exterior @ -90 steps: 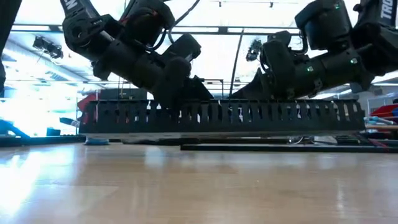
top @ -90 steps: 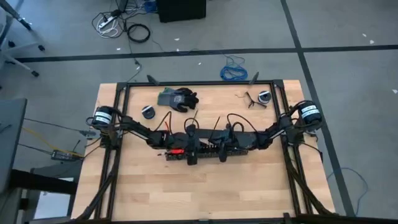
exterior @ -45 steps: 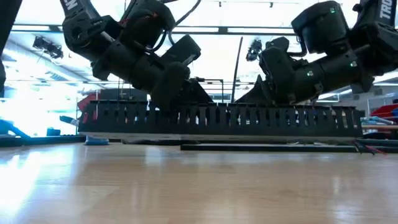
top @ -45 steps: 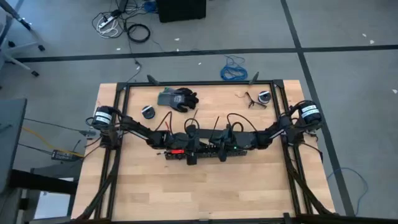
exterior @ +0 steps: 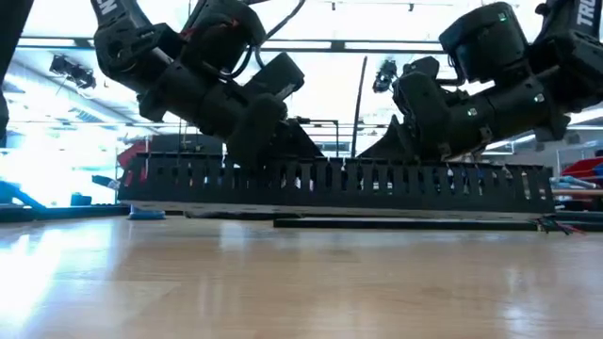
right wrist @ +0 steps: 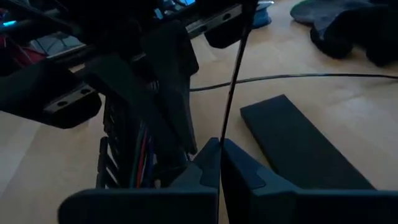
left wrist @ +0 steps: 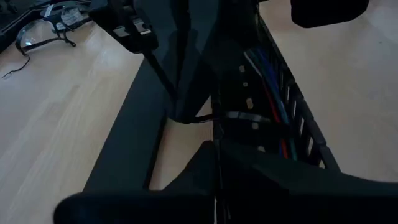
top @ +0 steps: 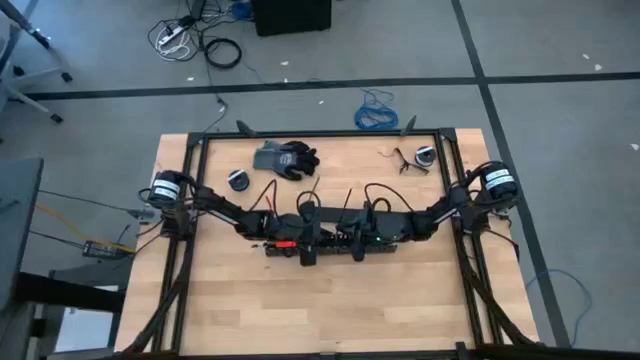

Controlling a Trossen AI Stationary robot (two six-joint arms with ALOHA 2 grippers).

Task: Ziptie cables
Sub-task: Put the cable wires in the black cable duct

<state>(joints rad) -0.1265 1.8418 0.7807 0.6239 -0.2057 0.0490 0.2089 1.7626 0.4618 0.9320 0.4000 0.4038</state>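
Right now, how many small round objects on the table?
2 small round objects: one beside the gloves, left arm's side; one beside the glasses, right arm's side. Arms may hide others.

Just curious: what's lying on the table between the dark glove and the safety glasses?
Nothing: in the high view, bare wood separates the glove from the glasses.

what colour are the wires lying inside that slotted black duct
Red, blue, green and pale grey cables run along inside the slotted duct; the left wrist view shows them best.
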